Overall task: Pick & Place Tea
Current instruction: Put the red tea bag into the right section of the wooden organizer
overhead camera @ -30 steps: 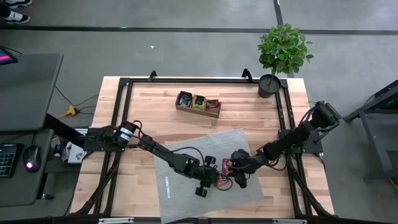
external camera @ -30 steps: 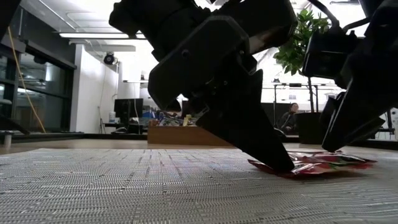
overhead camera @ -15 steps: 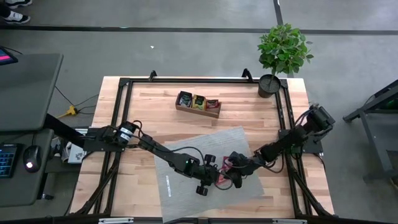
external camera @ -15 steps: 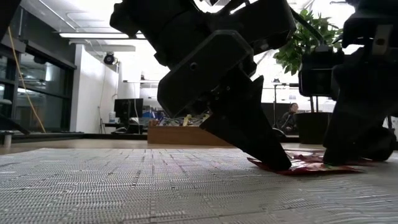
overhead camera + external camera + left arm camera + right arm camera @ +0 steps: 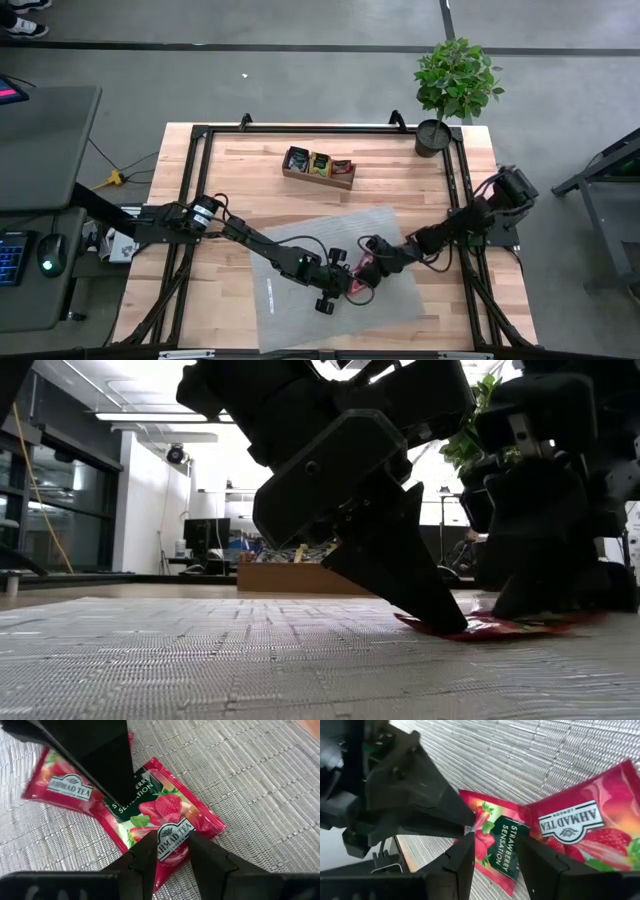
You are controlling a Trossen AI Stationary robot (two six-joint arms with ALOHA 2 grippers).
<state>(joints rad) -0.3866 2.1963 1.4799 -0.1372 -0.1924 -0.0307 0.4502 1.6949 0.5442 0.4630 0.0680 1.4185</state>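
Both arms are down low over the grey mat (image 5: 330,275) near the front of the table (image 5: 250,170), meeting over two red strawberry tea sachets. The left tool (image 5: 169,851) has its two fingers slightly parted and planted on the nearer sachet (image 5: 165,822), one fingertip on each side of the printed brand label at its edge; whether it is actually pinching the packet I cannot tell. That sachet lies flat on the mat, square, set corner-on like a diamond in the left wrist view, its label text running diagonally. The second sachet (image 5: 62,785) lies just beside it, flat too, the two overlapping at one corner. The right tool (image 5: 492,851) comes in from the opposite side, fingers parted as well, its tips straddling the dark green strip on the first sachet; grip or mere touch, again I cannot tell. In the low view both sachets (image 5: 500,625) show as a thin red sliver lying flat under the two dark tool tips. Farther back on the table sits the wooden tray (image 5: 318,167) with sachets standing in its compartments, and a potted plant (image 5: 452,85) occupies the far right corner.
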